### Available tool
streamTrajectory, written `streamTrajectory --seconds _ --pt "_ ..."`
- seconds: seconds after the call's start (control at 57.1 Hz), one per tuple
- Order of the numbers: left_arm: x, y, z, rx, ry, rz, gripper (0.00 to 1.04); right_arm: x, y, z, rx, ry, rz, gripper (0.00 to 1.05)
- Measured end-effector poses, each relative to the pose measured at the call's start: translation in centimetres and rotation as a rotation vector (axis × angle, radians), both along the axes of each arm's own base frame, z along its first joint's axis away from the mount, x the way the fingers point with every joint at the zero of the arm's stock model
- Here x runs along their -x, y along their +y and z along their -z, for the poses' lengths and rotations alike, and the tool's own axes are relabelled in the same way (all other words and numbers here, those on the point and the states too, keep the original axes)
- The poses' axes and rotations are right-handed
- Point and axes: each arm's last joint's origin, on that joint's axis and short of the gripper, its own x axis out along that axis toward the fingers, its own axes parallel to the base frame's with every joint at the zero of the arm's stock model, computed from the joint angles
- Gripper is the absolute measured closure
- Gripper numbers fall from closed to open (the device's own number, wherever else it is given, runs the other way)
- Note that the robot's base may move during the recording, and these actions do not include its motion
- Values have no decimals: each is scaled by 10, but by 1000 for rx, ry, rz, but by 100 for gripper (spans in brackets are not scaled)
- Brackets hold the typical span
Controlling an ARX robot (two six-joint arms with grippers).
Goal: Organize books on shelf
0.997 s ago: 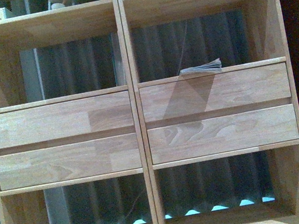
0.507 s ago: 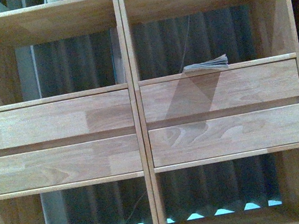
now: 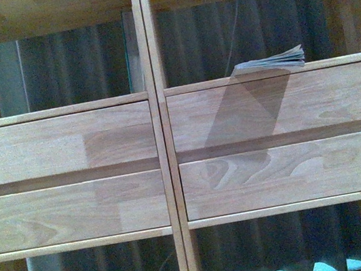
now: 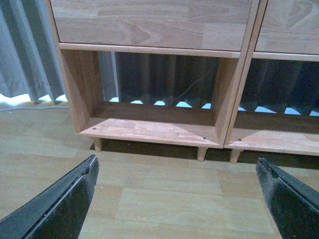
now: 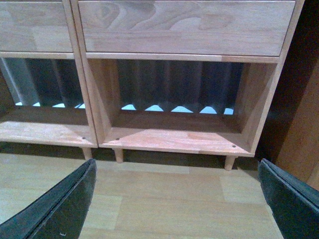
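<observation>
The light-brown wooden shelf fills the front view. A thin floppy book lies flat in the right cubby, on the board above the drawers, its pages curling up. A thin teal-edged book stands upright against the central divider in the left cubby. Neither gripper shows in the front view. My left gripper is open and holds nothing; it hangs low over the floor before the bottom left cubby. My right gripper is open too, with nothing in it, low before the bottom right cubby.
Two plain drawer fronts sit on each side of the divider. A dark pleated curtain hangs behind the open cubbies. Short legs lift the shelf off the wood floor. A dark panel stands beside the shelf's right end.
The front view has closed in on the shelf: the drawers look larger and the top board has left the frame. The flat book lies in the same spot on its board.
</observation>
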Motion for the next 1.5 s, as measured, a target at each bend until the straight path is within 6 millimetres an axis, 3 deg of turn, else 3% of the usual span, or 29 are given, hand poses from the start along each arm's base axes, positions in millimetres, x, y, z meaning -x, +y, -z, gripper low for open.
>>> streamTrajectory --seconds 1.505 --pt "0 0 0 0 1 0 7 0 0 0 0 0 0 7"
